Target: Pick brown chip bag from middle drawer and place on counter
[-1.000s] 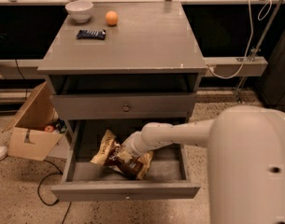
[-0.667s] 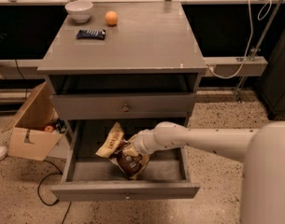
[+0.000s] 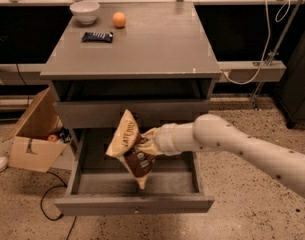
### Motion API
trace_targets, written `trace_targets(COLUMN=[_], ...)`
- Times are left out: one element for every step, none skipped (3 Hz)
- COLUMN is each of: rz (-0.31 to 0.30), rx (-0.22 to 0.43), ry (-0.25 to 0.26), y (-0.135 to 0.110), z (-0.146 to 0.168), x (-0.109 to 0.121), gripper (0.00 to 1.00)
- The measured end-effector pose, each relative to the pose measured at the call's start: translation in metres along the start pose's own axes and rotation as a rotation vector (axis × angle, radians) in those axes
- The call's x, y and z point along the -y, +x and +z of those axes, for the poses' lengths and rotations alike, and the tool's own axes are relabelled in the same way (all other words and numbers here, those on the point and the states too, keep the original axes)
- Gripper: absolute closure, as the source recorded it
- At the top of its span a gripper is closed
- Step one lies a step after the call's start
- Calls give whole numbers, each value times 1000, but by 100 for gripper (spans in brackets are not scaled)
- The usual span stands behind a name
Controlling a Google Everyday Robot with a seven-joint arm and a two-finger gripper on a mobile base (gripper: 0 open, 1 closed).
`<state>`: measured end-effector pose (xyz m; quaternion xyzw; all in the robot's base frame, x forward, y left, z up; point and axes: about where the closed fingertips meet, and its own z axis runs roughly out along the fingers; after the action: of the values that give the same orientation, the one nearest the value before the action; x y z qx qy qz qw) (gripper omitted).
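The brown chip bag (image 3: pixel 129 149), dark brown in the middle with cream-yellow ends, hangs tilted in the air above the open middle drawer (image 3: pixel 134 204), in front of the shut drawer front above it. My gripper (image 3: pixel 148 143) is shut on the bag's right side, at the end of my white arm reaching in from the right. The bag is clear of the drawer floor and below the counter (image 3: pixel 157 39).
On the counter stand a white bowl (image 3: pixel 85 11), an orange (image 3: pixel 119 19) and a small dark blue candy bar (image 3: pixel 97 36), all at the back left. An open cardboard box (image 3: pixel 34 134) sits on the floor to the left. A cable (image 3: pixel 52 204) lies on the floor.
My gripper has lifted the chip bag out of the drawer; it lay on the drawer floor before and now hangs above it, higher and more upright.
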<state>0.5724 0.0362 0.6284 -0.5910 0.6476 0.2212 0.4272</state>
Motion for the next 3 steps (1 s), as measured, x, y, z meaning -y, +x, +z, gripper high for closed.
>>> trace_targets(rz=[-56, -43, -43], rx=[36, 31, 31], ry=[99, 152, 153], y=[-30, -20, -20], z=[-110, -156, -156], x=[35, 46, 46], gripper=[100, 100, 100])
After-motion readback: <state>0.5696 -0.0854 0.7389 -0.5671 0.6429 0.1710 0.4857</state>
